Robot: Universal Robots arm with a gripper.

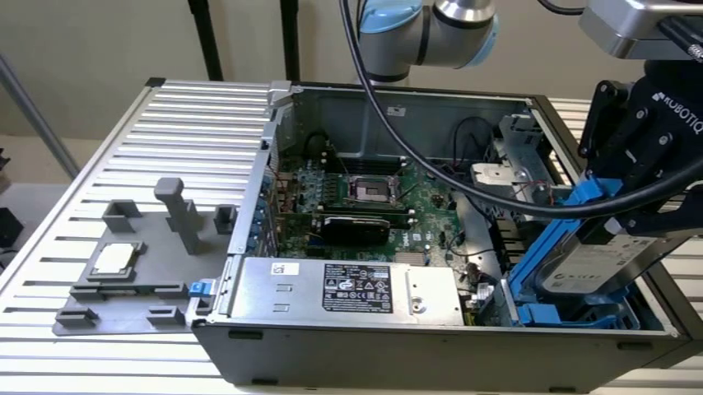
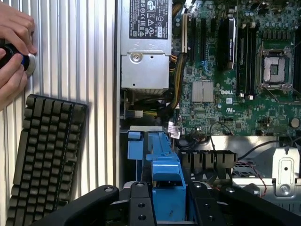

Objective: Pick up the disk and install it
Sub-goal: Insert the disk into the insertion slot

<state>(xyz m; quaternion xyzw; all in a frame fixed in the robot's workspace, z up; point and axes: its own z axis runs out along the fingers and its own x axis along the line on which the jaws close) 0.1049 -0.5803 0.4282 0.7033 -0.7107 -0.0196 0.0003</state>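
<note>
Clamped by its upper end in the gripper [image 1: 628,218], the disk [image 1: 593,267] slants steeply, label facing near, lower end in the blue drive cage [image 1: 549,314] at the exterior view's right, the arm [image 1: 439,33] reaching down from above.
</note>
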